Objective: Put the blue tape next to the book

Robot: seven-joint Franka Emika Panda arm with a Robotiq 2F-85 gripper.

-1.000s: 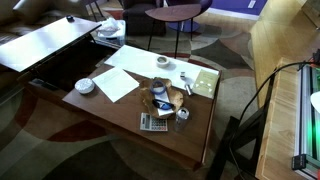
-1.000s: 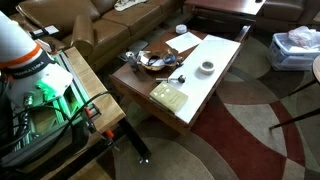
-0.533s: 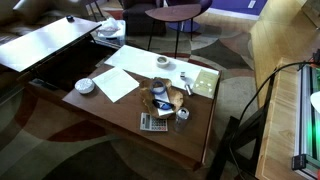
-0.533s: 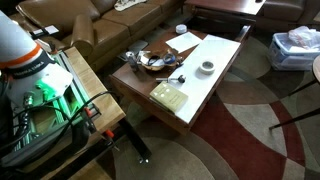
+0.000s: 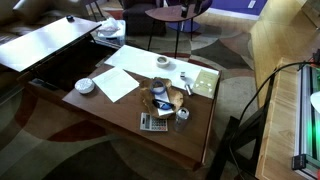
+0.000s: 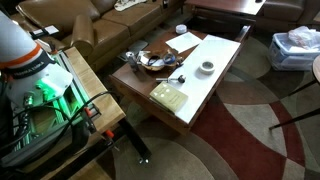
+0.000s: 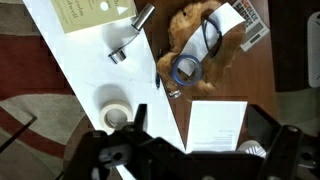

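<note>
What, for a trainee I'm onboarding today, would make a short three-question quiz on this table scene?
1. True or false: the blue tape touches the book.
2. In the wrist view, what lies between them? A) silver cylinder B) calculator C) white paper
3. Fill in: the end effector is ___, holding nothing.
Key: 1 false; 2 A; 3 open.

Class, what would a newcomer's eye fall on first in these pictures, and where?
The cluttered wooden coffee table, white along one side, stands out first. Near its middle the blue tape lies on a brown heap; the pale yellow-green book lies apart on the white part.
</note>
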